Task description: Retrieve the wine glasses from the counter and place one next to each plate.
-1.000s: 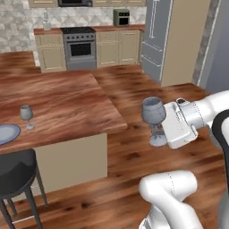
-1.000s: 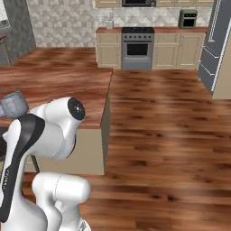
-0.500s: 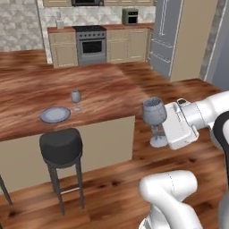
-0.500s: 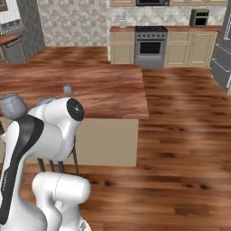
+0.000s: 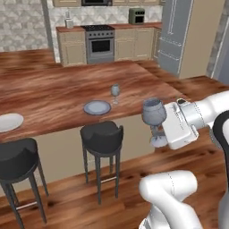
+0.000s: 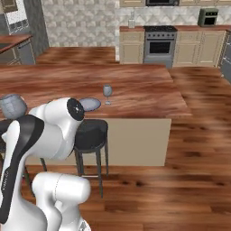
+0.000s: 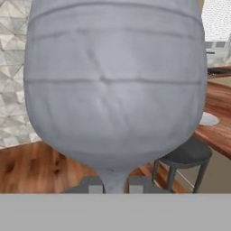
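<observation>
My gripper (image 5: 158,132) is shut on the thin stem of a blue-grey wine glass (image 5: 154,112), held upright in the air to the right of the island. In the hand view that glass's bowl (image 7: 115,81) looms large, its stem pinched between my fingertips (image 7: 93,185). Its bowl (image 6: 12,105) also peeks out at the left edge behind my arm. A second wine glass (image 5: 115,91) stands on the island just right of the greyish-blue plate (image 5: 97,107). The white plate (image 5: 8,121) lies farther left on the island. The counter (image 5: 147,24) runs along the far wall.
Two black stools (image 5: 102,137) (image 5: 19,155) stand along the island's near side, under its overhang (image 5: 53,129). A stove (image 5: 99,41) and a toaster oven (image 5: 136,15) sit at the back wall, with a tall fridge (image 5: 176,33) to the right. Wood floor lies right of the island.
The whole picture has shifted: the base has driven, bringing the island, both plates and the stools closer and more central. The glass stays gripped the same way.
</observation>
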Available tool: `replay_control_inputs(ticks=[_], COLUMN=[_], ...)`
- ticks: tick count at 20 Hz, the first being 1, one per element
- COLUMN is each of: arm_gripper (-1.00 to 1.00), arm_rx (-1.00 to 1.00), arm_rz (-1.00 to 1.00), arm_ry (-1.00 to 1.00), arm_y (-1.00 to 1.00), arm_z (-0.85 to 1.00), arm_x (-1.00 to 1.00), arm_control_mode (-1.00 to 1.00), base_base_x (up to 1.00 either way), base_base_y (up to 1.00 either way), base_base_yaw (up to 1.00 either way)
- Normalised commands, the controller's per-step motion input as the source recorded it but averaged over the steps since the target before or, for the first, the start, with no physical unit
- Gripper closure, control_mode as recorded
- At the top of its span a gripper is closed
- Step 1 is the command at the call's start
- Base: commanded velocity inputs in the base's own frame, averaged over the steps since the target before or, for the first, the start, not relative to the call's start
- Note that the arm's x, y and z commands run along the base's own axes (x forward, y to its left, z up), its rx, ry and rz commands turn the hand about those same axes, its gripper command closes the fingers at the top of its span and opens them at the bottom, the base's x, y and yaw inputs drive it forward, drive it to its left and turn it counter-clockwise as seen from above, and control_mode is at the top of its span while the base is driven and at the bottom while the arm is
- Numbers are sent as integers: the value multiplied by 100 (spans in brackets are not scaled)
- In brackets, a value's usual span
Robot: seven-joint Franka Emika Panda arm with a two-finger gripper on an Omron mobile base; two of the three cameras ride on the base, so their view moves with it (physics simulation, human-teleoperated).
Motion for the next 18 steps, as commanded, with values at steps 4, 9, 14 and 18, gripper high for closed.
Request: replay_control_inputs(ticks=[4, 9, 14, 18], arm_gripper=[100, 100, 100, 100], arm_rx=[0, 0, 0, 0], arm_rz=[0, 0, 0, 0], arm_ry=[0, 0, 0, 0], arm_y=[0, 0, 0, 0], arm_z=[0, 0, 0, 0], arm_x=[0, 0, 0, 0], arm_control_mode=[100, 100, 100, 100], base_base_x=[41, 97, 97, 47], base_base_y=[95, 39, 16, 92], base_base_yaw=[0, 3, 5, 13])
